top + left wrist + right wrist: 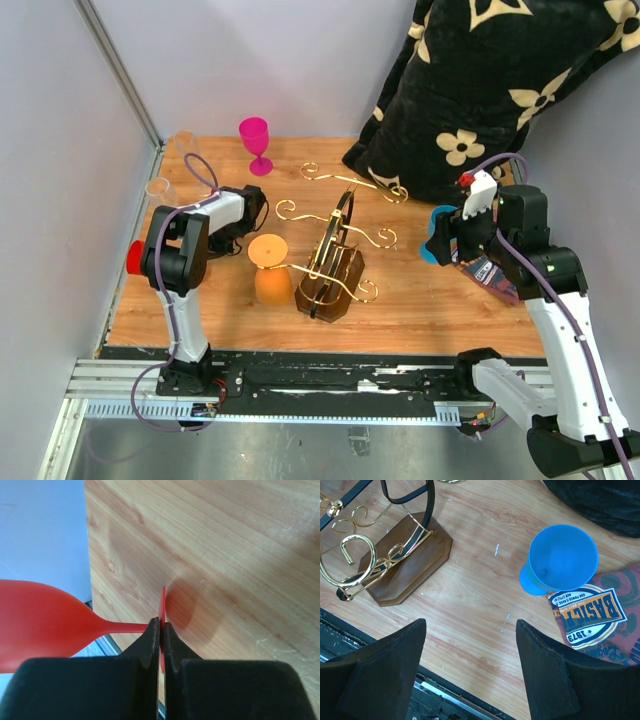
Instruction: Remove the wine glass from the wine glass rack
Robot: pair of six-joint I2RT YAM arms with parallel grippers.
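The left gripper is clamped on the foot of the red wine glass, clear of the rack, at the table's left edge. Bring it inward and upright before releasing. The right gripper gapes apart.

Bare table between rack and blue glass

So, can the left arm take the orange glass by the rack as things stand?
Probably not yet. The left tool is shut on the foot of the red glass, so it has no free grip, though the orange glass sits close beside that arm.
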